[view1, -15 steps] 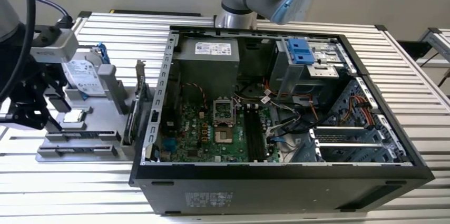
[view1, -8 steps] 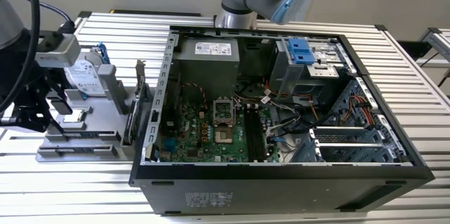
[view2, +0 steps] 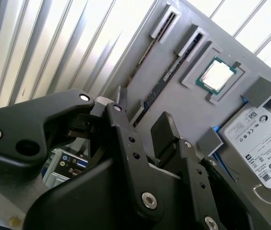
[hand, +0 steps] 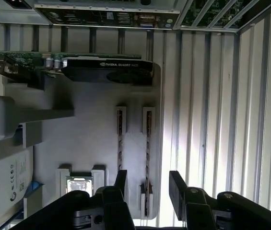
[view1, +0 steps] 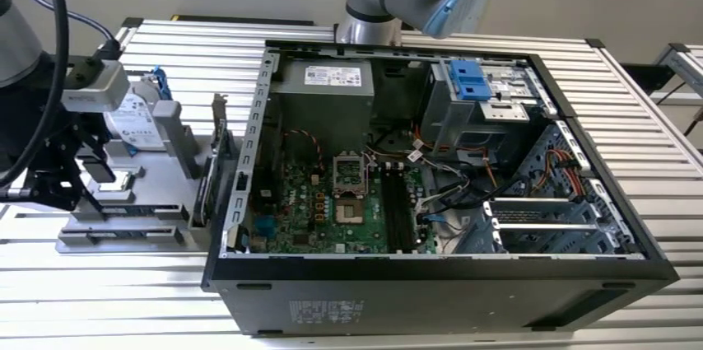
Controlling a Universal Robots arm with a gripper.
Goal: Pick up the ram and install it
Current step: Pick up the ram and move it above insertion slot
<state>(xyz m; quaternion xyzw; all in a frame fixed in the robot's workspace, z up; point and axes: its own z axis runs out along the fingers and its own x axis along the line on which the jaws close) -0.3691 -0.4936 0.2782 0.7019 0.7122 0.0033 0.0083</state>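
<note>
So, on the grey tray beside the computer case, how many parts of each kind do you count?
Ram: 2
CPU: 1
Graphics card: 1
Hard drive: 1
Total: 5

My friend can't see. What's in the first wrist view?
The open gripper hangs above a ram stick lying in a slot of the grey tray. A second ram stick, a square silver chip and an upright card share the tray.
</note>
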